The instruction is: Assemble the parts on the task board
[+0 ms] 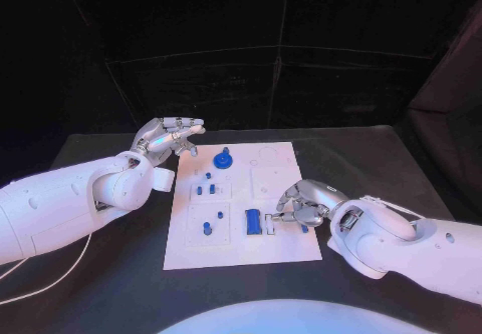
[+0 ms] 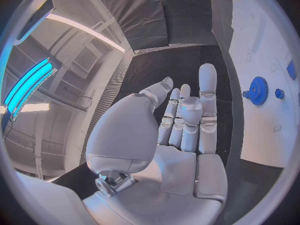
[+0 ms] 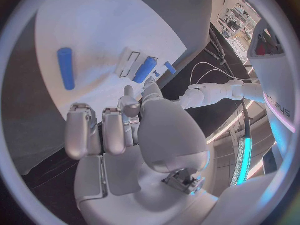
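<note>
The white task board (image 1: 286, 160) lies in the middle of the table. A blue gear (image 1: 223, 161) (image 2: 257, 90) stands at its far end, with small blue pegs (image 1: 205, 189) in front of it. A blue cylinder (image 1: 253, 221) (image 3: 145, 69) sits in a slot near the front. Another blue peg (image 3: 65, 67) (image 1: 304, 227) lies loose on the board beside my right hand (image 1: 301, 203) (image 3: 125, 120). That hand hovers over the board's right edge with its fingers curled in and nothing seen between them. My left hand (image 1: 168, 136) (image 2: 181, 120) is raised off the board's far left corner, fingers apart and empty.
Two more blue pieces (image 1: 213, 221) stand in the front left recess of the board. Black table (image 1: 382, 160) surrounds the board on all sides. A white cable (image 1: 50, 282) trails off my left arm at the near left.
</note>
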Robot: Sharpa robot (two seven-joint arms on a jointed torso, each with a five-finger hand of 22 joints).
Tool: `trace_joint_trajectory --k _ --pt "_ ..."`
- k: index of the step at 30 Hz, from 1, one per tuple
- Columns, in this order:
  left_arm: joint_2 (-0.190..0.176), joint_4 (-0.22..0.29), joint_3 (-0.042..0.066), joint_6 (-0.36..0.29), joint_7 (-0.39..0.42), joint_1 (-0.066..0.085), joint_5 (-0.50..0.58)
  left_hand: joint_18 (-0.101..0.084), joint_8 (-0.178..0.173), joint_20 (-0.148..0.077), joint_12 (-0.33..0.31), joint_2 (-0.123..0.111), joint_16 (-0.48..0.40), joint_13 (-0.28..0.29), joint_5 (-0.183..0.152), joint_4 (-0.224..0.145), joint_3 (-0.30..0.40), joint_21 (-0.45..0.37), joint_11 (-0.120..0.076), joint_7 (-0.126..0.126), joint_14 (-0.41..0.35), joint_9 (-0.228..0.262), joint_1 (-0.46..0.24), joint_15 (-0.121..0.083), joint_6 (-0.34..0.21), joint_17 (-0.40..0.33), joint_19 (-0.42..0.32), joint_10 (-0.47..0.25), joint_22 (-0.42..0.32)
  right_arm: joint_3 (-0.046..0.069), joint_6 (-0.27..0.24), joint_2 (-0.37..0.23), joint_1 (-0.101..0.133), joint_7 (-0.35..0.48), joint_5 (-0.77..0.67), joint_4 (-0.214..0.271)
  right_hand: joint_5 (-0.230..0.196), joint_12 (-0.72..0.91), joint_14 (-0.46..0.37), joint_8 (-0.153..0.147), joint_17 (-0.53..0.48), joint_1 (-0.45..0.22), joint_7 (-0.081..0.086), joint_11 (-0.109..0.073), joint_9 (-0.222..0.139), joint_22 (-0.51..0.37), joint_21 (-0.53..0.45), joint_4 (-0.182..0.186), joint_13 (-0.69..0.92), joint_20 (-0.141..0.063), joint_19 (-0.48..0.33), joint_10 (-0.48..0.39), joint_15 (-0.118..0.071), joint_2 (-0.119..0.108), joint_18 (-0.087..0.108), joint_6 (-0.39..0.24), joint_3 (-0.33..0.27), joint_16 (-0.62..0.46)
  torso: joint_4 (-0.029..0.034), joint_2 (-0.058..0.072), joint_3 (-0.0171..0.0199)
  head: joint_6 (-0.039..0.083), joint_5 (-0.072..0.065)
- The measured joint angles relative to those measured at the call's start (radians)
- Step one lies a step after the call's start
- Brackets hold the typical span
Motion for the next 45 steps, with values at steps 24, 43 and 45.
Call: trace_joint_trajectory --k 24,43,45 --pt "0.007 -0.006 0.0 0.004 -0.001 0.0 0.0 0.0 0.0 0.0 0.004 0.004 0.0 0.0 0.0 0.0 0.0 0.0 0.0 0.0 0.0 0.0 0.004 0.0 0.0 -0.001 0.0 0.0 0.0 -0.001 0.173 -0.097 0.01 -0.07 -0.102 -0.031 0.041 -0.019 0.004 -0.002 0.012 -0.039 -0.016 0.0 -0.002 0.0 0.0 0.069 -0.01 0.004 0.004 0.0 0.004 -0.004 0.0 0.052 -0.063 0.0 -0.0093 -0.001 0.002 0.009 -0.039" --pt "0.008 -0.009 0.0 0.007 -0.002 -0.003 0.0 0.0 0.0 0.0 0.004 0.004 0.0 0.0 0.0 0.0 0.0 0.0 0.0 0.0 0.0 0.0 0.004 0.0 0.0 -0.001 0.0 0.0 0.0 0.003 0.22 -0.034 0.0 -0.091 -0.132 -0.062 0.076 -0.03 0.0 0.015 0.018 0.055 -0.021 -0.008 0.013 0.0 0.0 0.031 -0.01 0.0 0.008 0.007 0.0 0.008 0.0 0.069 -0.042 0.0 -0.0066 -0.001 0.0018 0.006 -0.035" --pt "0.008 -0.01 0.0 0.007 -0.002 -0.003 0.0 0.0 0.0 0.0 0.004 0.004 0.0 0.0 0.0 0.0 0.0 0.0 0.0 0.0 0.0 0.0 0.004 0.0 0.0 -0.001 0.0 0.0 0.0 0.005 0.227 -0.027 0.0 -0.095 -0.138 -0.066 0.076 -0.033 0.0 0.015 0.018 0.08 -0.021 -0.011 0.014 0.0 0.0 0.017 -0.011 0.0 0.008 0.004 0.0 0.01 0.0 0.072 -0.036 0.0 -0.0066 -0.002 0.0014 0.006 -0.035"
